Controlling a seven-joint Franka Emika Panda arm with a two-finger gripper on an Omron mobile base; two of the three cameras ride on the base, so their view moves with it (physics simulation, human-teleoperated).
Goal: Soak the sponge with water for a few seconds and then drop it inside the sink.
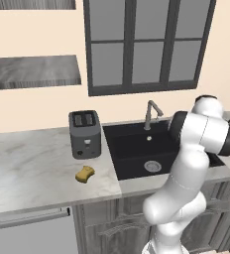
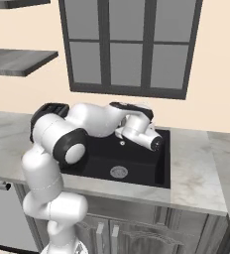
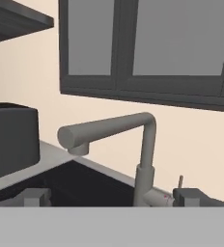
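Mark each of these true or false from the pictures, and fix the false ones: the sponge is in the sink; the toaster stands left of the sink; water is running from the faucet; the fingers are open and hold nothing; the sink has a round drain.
1. The sponge is in the sink. False: it lies on the counter, in front of the toaster.
2. The toaster stands left of the sink in the left base view. True.
3. Water is running from the faucet. False: no stream shows at the spout.
4. The fingers are open and hold nothing. True: the two tips stand wide apart with the faucet seen between them.
5. The sink has a round drain. True.
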